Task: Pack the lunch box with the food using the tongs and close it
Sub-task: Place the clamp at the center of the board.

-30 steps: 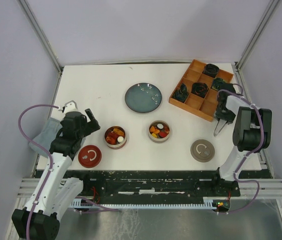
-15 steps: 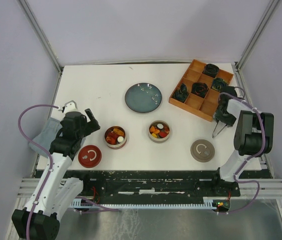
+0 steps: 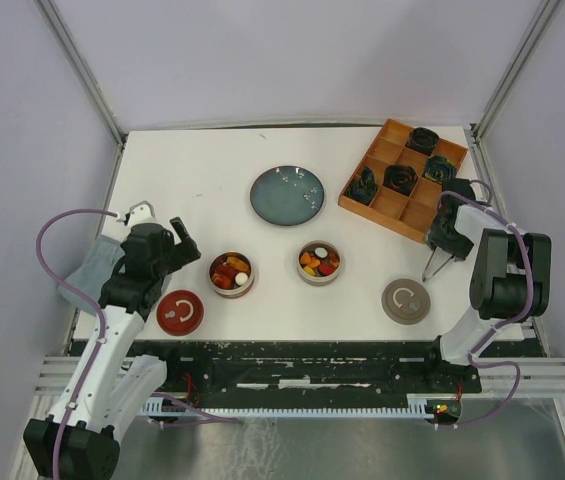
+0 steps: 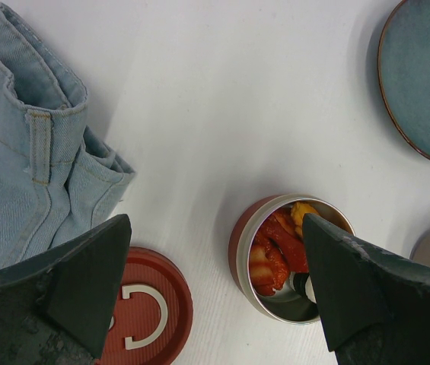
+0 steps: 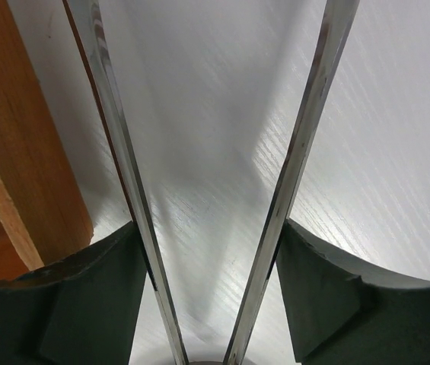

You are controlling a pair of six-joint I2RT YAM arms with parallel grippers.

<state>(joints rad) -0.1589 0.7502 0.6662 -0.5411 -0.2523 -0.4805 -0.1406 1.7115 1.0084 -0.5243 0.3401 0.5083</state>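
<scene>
Slanting down from the right gripper [image 3: 445, 235], the tongs [image 3: 432, 262] point their tips at the worktop [image 3: 192, 160] near its right edge, just beside the orange tray [image 3: 414, 212]. Their two arms lie against the inner faces of the fingers [image 5: 85, 296], which stand partly apart and hold them. Food [image 3: 319, 263] fills two open tins [image 3: 252, 281] mid-worktop. A red lid [image 3: 180, 311] and a grey lid [image 3: 405, 300] lie towards the near edge, and a blue plate [image 3: 287, 195] sits behind. Denim [image 3: 87, 272] overhangs the left edge. The worktop is white, boxed by pale walls [image 3: 292, 60] and metal posts [image 3: 82, 70]. The right arm stands folded, wrist bent down. The left gripper [image 4: 215, 251] hangs spread wide and empty above the left tin and red lid.
</scene>
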